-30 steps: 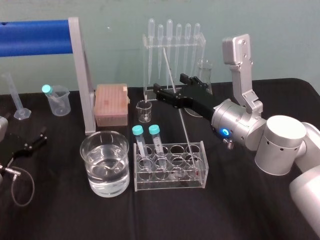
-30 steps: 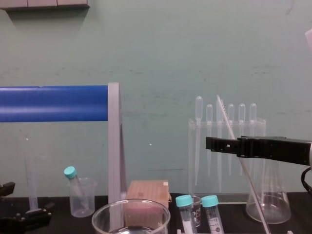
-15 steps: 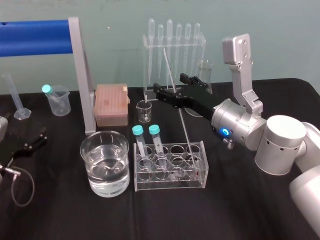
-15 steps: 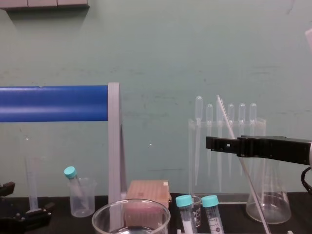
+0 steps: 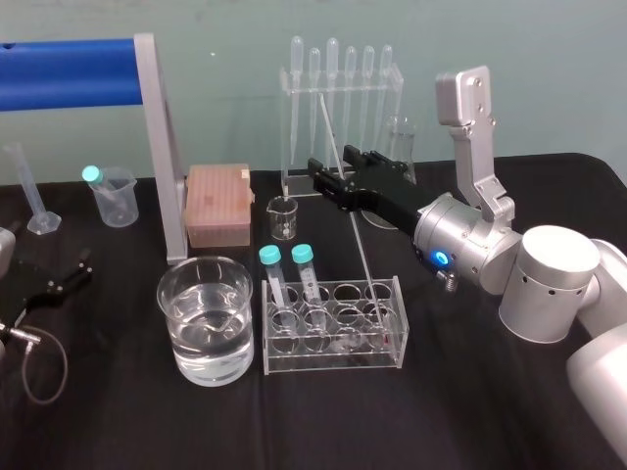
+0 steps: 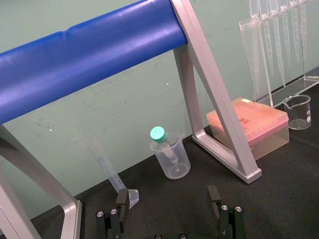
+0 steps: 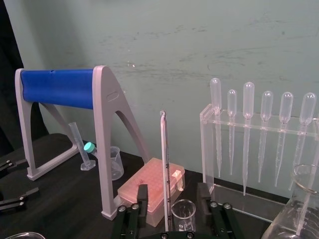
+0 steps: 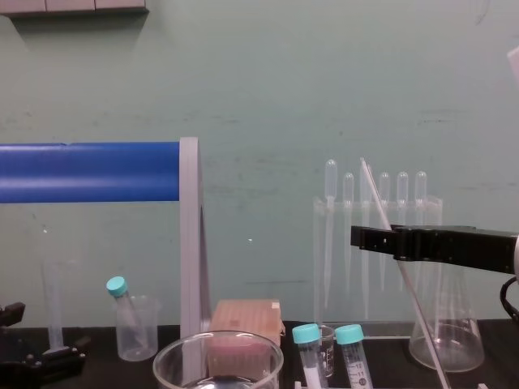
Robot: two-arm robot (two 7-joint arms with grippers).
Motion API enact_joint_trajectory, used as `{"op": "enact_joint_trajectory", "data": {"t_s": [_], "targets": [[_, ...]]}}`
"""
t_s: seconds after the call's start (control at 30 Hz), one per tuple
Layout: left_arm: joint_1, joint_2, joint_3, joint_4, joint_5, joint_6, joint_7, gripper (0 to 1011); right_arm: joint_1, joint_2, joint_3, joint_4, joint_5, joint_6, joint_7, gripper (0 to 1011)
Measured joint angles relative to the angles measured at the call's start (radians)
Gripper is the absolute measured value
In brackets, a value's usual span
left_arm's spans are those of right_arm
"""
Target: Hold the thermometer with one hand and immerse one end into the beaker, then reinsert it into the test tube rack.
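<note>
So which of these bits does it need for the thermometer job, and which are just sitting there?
Needed: thermometer; test tube rack it leans in; large beaker of water; right claw, closing around the thermometer.

Lying about: pipettes; pink tip box; small glass beaker; capped tubes; conical flask; blue-barred stand; left claw, parked at the left.

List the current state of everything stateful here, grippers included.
thermometer: tilted in the test tube rack, not clamped
right gripper: closing, fingers either side of the thermometer
left gripper: open, parked at the left
beaker: upright, about half full of clear liquid
capped tubes: two, caps on, in the rack
</note>
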Motion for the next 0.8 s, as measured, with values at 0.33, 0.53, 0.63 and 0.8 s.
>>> {"op": "enact_joint_trajectory", "data": {"t_s": [0.33, 0.53, 0.63, 0.8], "targets": [[0.000, 0.000, 0.000, 0.000, 0.000, 0.000, 0.000, 1008, 0.000, 0.000, 0.000, 0.000, 0.000, 0.000, 0.000, 330], [0.000, 0.000, 0.000, 0.000, 0.000, 0.000, 0.000, 1008, 0.000, 0.000, 0.000, 0.000, 0.000, 0.000, 0.000, 149], [0.000, 0.000, 0.000, 0.000, 0.000, 0.000, 0.000, 1008, 0.000, 0.000, 0.000, 0.000, 0.000, 0.000, -0.001, 59], [0.000, 0.000, 0.000, 0.000, 0.000, 0.000, 0.000, 1008, 0.000, 0.000, 0.000, 0.000, 0.000, 0.000, -0.001, 56]]}}
